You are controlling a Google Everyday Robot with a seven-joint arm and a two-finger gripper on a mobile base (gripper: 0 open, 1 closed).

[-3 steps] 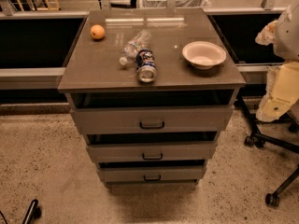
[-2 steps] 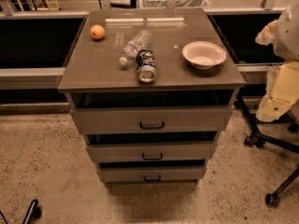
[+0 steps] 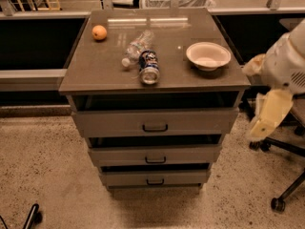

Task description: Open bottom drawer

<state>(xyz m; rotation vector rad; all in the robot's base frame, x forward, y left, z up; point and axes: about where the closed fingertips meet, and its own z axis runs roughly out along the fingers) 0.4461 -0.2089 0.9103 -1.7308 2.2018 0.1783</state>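
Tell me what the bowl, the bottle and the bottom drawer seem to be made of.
The bowl: probably paper or foam, matte off-white. The bottle: clear plastic, see-through and crumpled. The bottom drawer: perhaps painted metal or laminate, flat grey, dull sheen; I cannot tell which. The tool hangs right of the cabinet, touching none of these.

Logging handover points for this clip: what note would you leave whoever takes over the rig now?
Gripper: off to the right of the cabinet, touching nothing.
Bottom drawer: lowest grey front, its dark pull untouched.
Done: nothing on the drawer yet.
Left: bring the gripper to the pull, grasp it, draw the drawer out.
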